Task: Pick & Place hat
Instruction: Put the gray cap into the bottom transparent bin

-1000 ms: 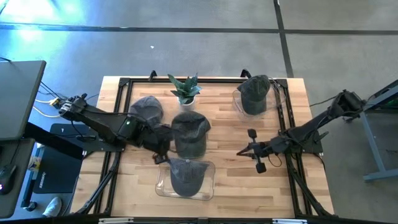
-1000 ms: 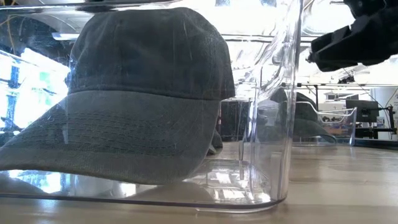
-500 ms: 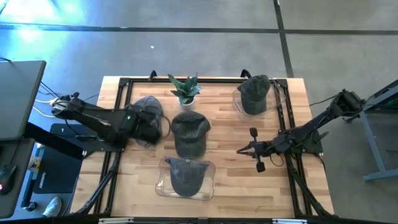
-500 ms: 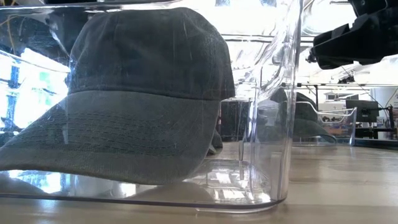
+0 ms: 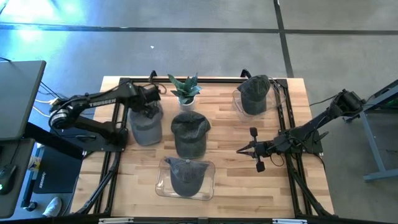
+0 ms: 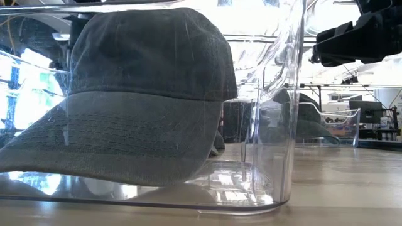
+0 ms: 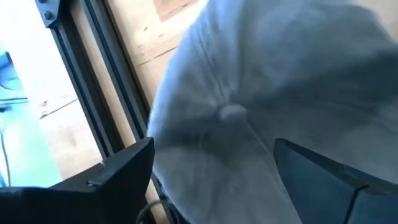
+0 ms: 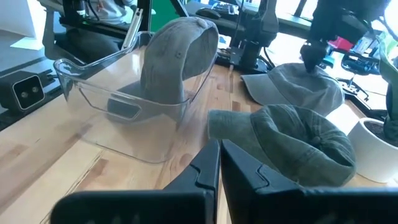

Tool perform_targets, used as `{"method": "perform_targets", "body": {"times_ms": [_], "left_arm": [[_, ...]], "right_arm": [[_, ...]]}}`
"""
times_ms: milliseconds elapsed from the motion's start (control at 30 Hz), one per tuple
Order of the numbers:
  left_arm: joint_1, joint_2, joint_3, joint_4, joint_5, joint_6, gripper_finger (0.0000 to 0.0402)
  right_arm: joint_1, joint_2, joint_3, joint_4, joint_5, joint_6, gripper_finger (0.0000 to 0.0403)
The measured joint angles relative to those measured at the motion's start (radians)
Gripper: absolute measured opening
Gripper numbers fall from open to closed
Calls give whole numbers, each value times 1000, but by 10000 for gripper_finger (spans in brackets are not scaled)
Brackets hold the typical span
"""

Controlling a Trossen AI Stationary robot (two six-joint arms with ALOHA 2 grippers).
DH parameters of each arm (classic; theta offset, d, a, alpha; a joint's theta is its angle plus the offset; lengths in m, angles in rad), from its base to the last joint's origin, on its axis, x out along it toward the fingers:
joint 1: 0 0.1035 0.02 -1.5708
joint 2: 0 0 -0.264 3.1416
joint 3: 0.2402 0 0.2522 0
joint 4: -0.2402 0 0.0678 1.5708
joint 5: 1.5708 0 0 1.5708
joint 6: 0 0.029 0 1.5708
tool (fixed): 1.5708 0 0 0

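Here the wooden table (image 5: 224, 180) carries 4 grey caps, best placed from the potted plant (image 5: 185, 90) at its far edge; 2 sit in clear trays, the near tray (image 5: 163, 182) well in front of the plant and the far tray (image 5: 237, 99) off to the plant's right, likely as sorted goals; a loose cap (image 5: 189, 132) lies just in front of the plant; the task's hat (image 5: 145, 124) rests flat just left of it; the left gripper (image 5: 149, 104) hovers over that hat's crown, arm stretched across, fingers spread wide and gripping nothing, which suggests a release or a fresh approach; the right gripper (image 5: 244, 150) waits well right of the plant, fingers pressed together, arm held raised.
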Motion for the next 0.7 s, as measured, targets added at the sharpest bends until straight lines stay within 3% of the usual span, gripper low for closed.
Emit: {"method": "perform_targets", "body": {"times_ms": [200, 400, 533, 700], "left_arm": [[131, 62, -26, 99, 41, 105, 317], [147, 127, -49, 107, 165, 174, 273], [114, 128, -51, 112, 294, 234, 201], [47, 82, -51, 108, 414, 276, 62]], "right_arm": [[0, 0, 0, -2, -10, 9, 12], [0, 0, 0, -16, -15, 25, 12], [0, 0, 0, -19, -15, 26, 12], [0, 0, 0, -23, -11, 26, 12]]}}
